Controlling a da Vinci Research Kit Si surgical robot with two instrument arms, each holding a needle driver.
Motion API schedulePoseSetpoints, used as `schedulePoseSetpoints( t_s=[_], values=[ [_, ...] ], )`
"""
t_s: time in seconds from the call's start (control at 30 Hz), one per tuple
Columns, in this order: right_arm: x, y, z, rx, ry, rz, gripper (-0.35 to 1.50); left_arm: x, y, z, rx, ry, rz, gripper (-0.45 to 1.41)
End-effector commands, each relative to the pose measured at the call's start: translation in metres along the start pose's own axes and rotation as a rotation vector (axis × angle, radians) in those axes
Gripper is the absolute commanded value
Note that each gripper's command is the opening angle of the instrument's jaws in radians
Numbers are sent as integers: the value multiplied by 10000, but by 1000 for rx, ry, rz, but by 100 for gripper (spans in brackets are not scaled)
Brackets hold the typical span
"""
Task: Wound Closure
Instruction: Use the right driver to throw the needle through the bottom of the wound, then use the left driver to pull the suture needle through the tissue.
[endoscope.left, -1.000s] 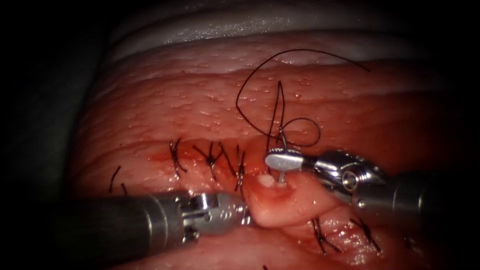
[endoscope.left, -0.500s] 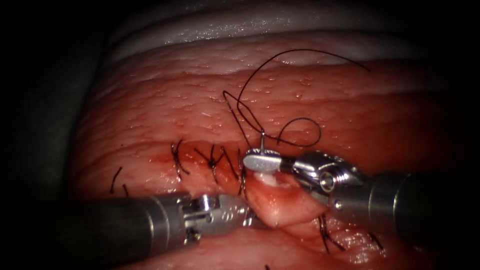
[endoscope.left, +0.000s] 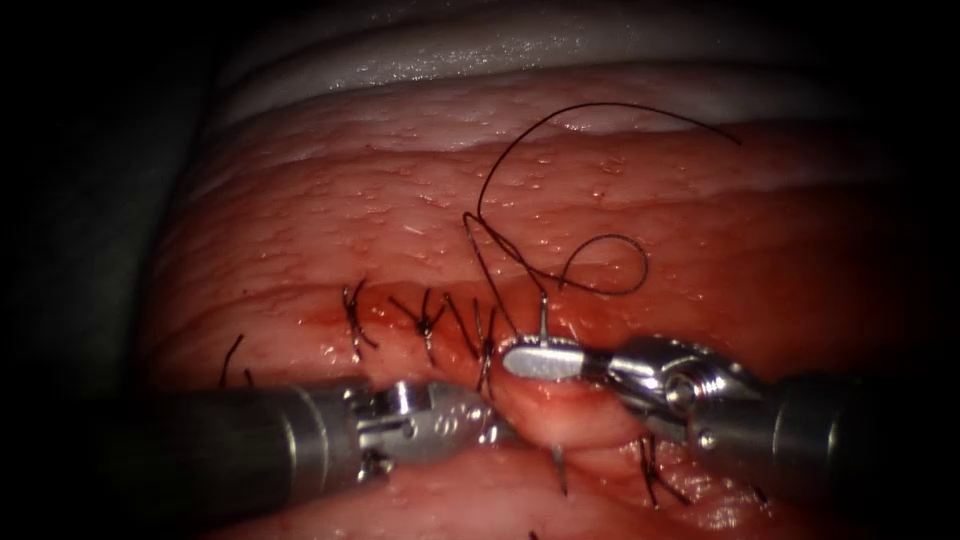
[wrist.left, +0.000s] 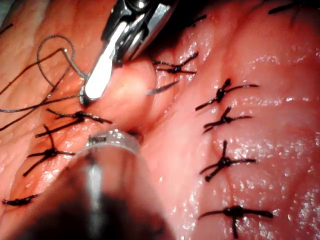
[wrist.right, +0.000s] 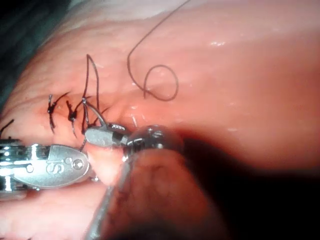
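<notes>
Glistening tissue (endoscope.left: 400, 220) lies under both your tools, its cut (endoscope.left: 330, 318) crossed by dark stitches (endoscope.left: 352, 318).

Your right tool (endoscope.left: 520, 358) is clamped on the needle (endoscope.left: 542, 310) near its thread end, and the needle runs through the raised fold, its tip (endoscope.left: 560, 470) out below. Since a second ago it has sunk from standing above the fold. Your left tool (endoscope.left: 490, 425) pinches that fold's left side. Thread (endoscope.left: 600, 240) loops behind. On the left tool's jaw you can read "IS" (wrist.right: 51, 166).

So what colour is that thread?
Black: the thread stands out dark against the pink-red tissue, clearest in the endoscope view.
</notes>
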Motion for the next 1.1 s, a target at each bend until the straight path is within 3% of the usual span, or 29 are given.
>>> schedulePoseSetpoints(
  t_s=[0.03,0.07,0.17,0.2,0.23,0.37,0.47,0.73,0.9,1.1],
  values=[
    [13,6,2,4,61,-69,-27,-1,0,5,-11,19,13,-35],
    [20,7,0,-10,84,-94,-5,-1,3,1,-17,36,20,-33],
    [41,13,-12,-44,118,-149,32,1,7,-9,-15,72,49,-20],
    [54,17,-18,-59,120,-198,59,2,8,-15,2,101,76,-16],
    [63,21,-24,-64,125,-202,71,4,8,-18,11,115,91,-13],
    [87,36,-39,-73,159,-205,84,14,6,-22,51,164,149,-1],
    [100,47,-51,-92,181,-208,83,25,5,-21,70,199,188,14],
    [120,65,-74,-118,198,-219,64,51,3,-13,72,257,237,16],
    [116,70,-81,-141,211,-233,26,57,-5,-8,81,269,244,17],
    [106,77,-82,-154,202,-245,7,59,-16,6,83,274,243,7]
  ],
)
